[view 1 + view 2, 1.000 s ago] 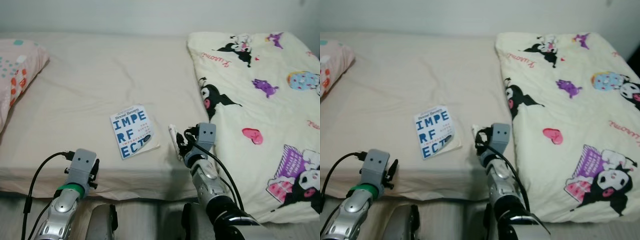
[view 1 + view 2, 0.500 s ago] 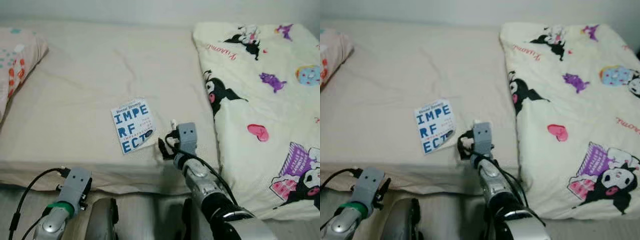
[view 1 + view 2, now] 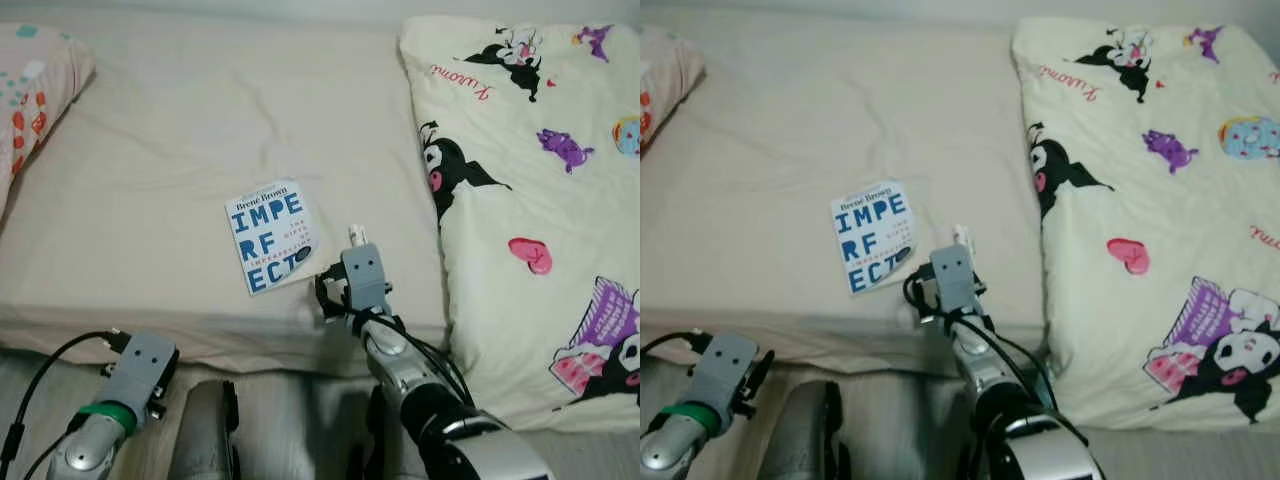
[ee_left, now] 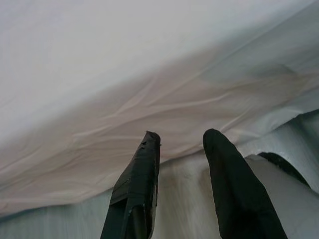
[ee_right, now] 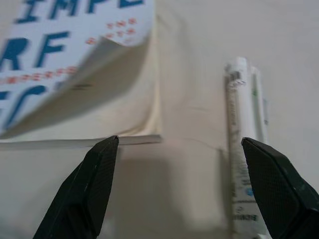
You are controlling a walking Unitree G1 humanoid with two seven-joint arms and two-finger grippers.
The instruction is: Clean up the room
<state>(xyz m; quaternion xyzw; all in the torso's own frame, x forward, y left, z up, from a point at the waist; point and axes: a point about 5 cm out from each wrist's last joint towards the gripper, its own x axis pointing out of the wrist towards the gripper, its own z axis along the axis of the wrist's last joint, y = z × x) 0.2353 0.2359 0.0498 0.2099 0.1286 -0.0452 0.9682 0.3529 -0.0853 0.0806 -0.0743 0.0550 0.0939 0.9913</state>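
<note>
Black-fingered left pincer (image 4: pixel 182 149) nearest, low before the bed's front edge, fingers a little apart with nothing between them, aimed at the hanging cream sheet (image 4: pixel 149 99). Beyond that, right pincer (image 5: pixel 177 149) over the bed (image 3: pixel 150 200) close to its front edge, fingers spread wide, gripping nothing. Just ahead of its left finger (image 5: pixel 92 184), the near corner of a white paperback book (image 3: pixel 270 235) with blue lettering, flat on the sheet, its cover curling up at that corner. Just ahead of its right finger (image 5: pixel 279 184), a slim white tube (image 5: pixel 241 124) with small print, lying lengthwise on the sheet, apart from the book. Off to the right of that pincer, a cream blanket (image 3: pixel 540 180) printed with cartoon figures, spread over the bed's right side. Far off to the left, a pink pillow (image 3: pixel 35 100) with orange and teal spots at the bed's edge.
</note>
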